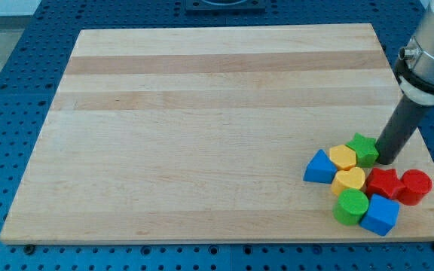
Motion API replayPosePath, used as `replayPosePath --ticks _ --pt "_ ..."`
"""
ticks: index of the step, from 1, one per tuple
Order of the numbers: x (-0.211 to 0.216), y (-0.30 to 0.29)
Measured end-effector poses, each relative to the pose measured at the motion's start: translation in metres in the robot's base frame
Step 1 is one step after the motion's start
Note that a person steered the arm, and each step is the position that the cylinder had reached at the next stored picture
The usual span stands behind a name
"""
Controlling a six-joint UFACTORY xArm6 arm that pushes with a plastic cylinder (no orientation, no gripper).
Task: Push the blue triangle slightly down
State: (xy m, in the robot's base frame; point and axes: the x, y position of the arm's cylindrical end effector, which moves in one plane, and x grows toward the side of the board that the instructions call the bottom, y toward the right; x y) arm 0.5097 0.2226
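Pale wooden board [202,113], striped grain, lies on blue perforated plate [6,90]. Blue triangle [320,167], a glossy wedge, sits at the cluster's left edge, well to the view's left of my tip [386,160]; the push appears not yet started. Rightward: yellow block [343,156], second yellow block [349,180], green cylinder [350,206], green star [365,148] touching or just beside my tip, blue cube [381,215], red block [383,183], probably star-shaped, red cylinder [415,186]. The rod has no fingers; nothing is gripped.

Pale wooden board [202,113] with lengthwise grain bands, blue perforated table [6,90] underneath, even light
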Motion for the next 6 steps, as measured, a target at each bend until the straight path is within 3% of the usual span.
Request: replayPosePath --ticks 2,3,4,5,6 --pt "0.000 0.000" --pt "-0.063 0.026" --pt "-0.150 0.016" --pt "-0.142 -0.034" --pt "-0.082 -0.065"
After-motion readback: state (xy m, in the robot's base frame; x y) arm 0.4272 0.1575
